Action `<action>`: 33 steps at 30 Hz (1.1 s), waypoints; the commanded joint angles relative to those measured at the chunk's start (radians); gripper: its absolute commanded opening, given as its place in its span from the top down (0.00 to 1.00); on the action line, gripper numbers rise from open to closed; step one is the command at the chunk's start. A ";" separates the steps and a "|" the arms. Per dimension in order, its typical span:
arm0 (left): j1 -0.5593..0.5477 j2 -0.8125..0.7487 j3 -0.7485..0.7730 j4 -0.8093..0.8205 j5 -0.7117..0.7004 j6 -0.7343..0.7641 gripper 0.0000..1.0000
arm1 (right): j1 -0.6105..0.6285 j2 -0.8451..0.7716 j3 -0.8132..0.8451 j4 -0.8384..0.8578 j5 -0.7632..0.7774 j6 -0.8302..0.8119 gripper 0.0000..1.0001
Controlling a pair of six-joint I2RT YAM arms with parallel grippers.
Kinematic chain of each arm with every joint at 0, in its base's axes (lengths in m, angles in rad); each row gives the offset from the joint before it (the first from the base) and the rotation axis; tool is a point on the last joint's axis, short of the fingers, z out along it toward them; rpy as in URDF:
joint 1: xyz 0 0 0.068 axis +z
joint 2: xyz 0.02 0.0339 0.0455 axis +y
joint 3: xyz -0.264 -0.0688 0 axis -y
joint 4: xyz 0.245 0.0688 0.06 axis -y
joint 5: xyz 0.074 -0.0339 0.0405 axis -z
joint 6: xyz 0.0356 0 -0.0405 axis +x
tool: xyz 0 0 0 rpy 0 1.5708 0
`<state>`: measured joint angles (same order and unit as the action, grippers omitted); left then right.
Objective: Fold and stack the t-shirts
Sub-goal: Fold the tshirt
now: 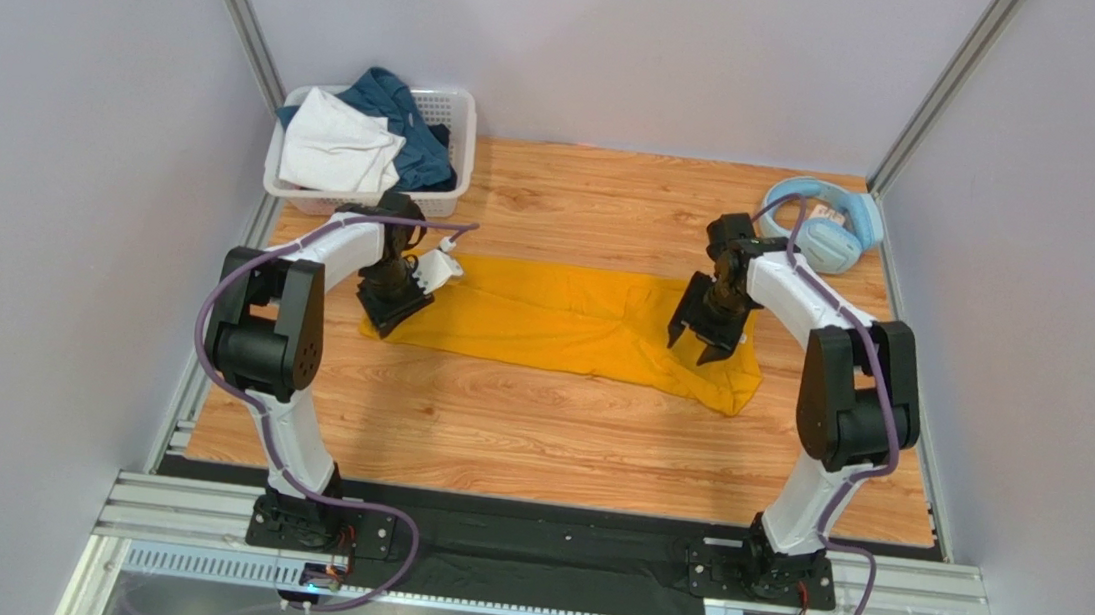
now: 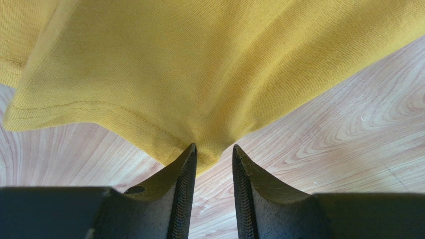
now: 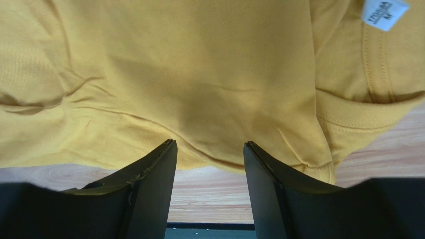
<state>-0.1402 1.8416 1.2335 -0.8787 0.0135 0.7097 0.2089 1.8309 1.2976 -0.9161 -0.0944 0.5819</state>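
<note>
Left gripper [image 2: 214, 149], wrist view: you are closing on a hemmed corner of the mustard t-shirt [image 2: 199, 64]; its fine knit is tapering toward the still-open jaws over the wood-grain desk [image 2: 349, 149]. Right wrist view: the right gripper [image 3: 209, 147] is standing open, jaws apart at the shirt's edge beside the ribbed collar, gripping nothing. Top view: the shirt is lying as a long band mid-desk, seemingly folded once. White garment [image 1: 336, 144] and teal garment [image 1: 407, 110] are waiting crumpled in the lattice basket [image 1: 311, 198] at the far-left corner; nothing is stacked yet.
</note>
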 commanded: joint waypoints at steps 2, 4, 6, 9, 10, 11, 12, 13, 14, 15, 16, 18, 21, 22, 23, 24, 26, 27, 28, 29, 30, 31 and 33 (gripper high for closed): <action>0.007 -0.025 0.018 -0.014 -0.009 0.023 0.61 | -0.002 -0.021 0.023 0.010 0.050 0.013 0.44; 0.007 -0.038 0.014 -0.020 -0.010 0.027 0.61 | -0.003 0.025 0.032 0.005 0.067 0.015 0.45; 0.007 -0.059 0.000 -0.022 -0.010 0.036 0.61 | -0.009 0.099 0.055 0.002 0.093 0.015 0.46; 0.013 -0.103 -0.040 -0.025 -0.046 0.054 0.61 | -0.034 0.183 0.104 -0.013 0.121 0.012 0.48; 0.025 -0.114 -0.049 -0.026 -0.052 0.071 0.61 | -0.052 0.194 0.114 -0.017 0.125 0.009 0.48; 0.033 -0.125 -0.058 -0.023 -0.056 0.077 0.61 | -0.062 0.206 0.123 -0.020 0.128 0.007 0.48; 0.042 -0.139 -0.074 -0.022 -0.055 0.082 0.61 | -0.068 0.218 0.138 -0.018 0.128 0.006 0.48; 0.053 -0.145 -0.080 -0.022 -0.050 0.091 0.61 | -0.086 0.228 0.147 -0.023 0.128 0.001 0.48; 0.071 -0.147 -0.085 -0.022 -0.047 0.094 0.61 | -0.097 0.232 0.157 -0.027 0.128 -0.001 0.48; 0.079 -0.145 -0.097 -0.022 -0.047 0.093 0.61 | -0.106 0.243 0.176 -0.030 0.121 -0.002 0.48; 0.083 -0.143 -0.101 -0.022 -0.046 0.091 0.61 | -0.120 0.248 0.186 -0.033 0.114 -0.007 0.48; 0.088 -0.139 -0.124 -0.016 -0.038 0.086 0.61 | -0.132 0.255 0.224 -0.043 0.110 -0.014 0.48; 0.088 -0.134 -0.131 -0.019 0.005 0.063 0.61 | -0.131 0.280 0.268 -0.064 0.041 -0.036 0.48; 0.088 -0.136 -0.124 -0.025 0.032 0.053 0.61 | -0.129 0.280 0.290 -0.072 0.033 -0.036 0.49; 0.088 -0.149 -0.096 -0.043 0.049 0.036 0.62 | -0.128 0.274 0.290 -0.073 0.030 -0.036 0.49; 0.088 -0.163 -0.076 -0.057 0.069 0.030 0.62 | -0.121 0.263 0.286 -0.070 0.027 -0.037 0.49; 0.088 -0.212 -0.017 -0.103 0.146 -0.001 0.62 | -0.118 0.237 0.273 -0.069 0.028 -0.040 0.48; 0.088 -0.223 0.066 -0.126 0.176 -0.012 0.62 | -0.118 0.229 0.270 -0.067 0.028 -0.042 0.48; 0.088 -0.229 0.113 -0.172 0.242 -0.021 0.62 | -0.118 0.228 0.266 -0.066 0.027 -0.042 0.48; 0.087 -0.231 0.204 -0.187 0.273 -0.036 0.61 | -0.118 0.222 0.263 -0.061 0.025 -0.042 0.48; 0.087 -0.226 0.246 -0.201 0.304 -0.065 0.61 | -0.115 0.223 0.258 -0.060 0.016 -0.040 0.48; 0.083 -0.219 0.280 -0.215 0.363 -0.078 0.61 | -0.114 0.222 0.252 -0.056 0.015 -0.037 0.48; 0.070 -0.177 0.331 -0.206 0.391 -0.105 0.60 | -0.108 0.222 0.238 -0.046 0.009 -0.033 0.49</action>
<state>-0.0532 1.6924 1.4372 -1.0325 0.2188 0.6830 0.0845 2.0853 1.5513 -1.0084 -0.0547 0.5522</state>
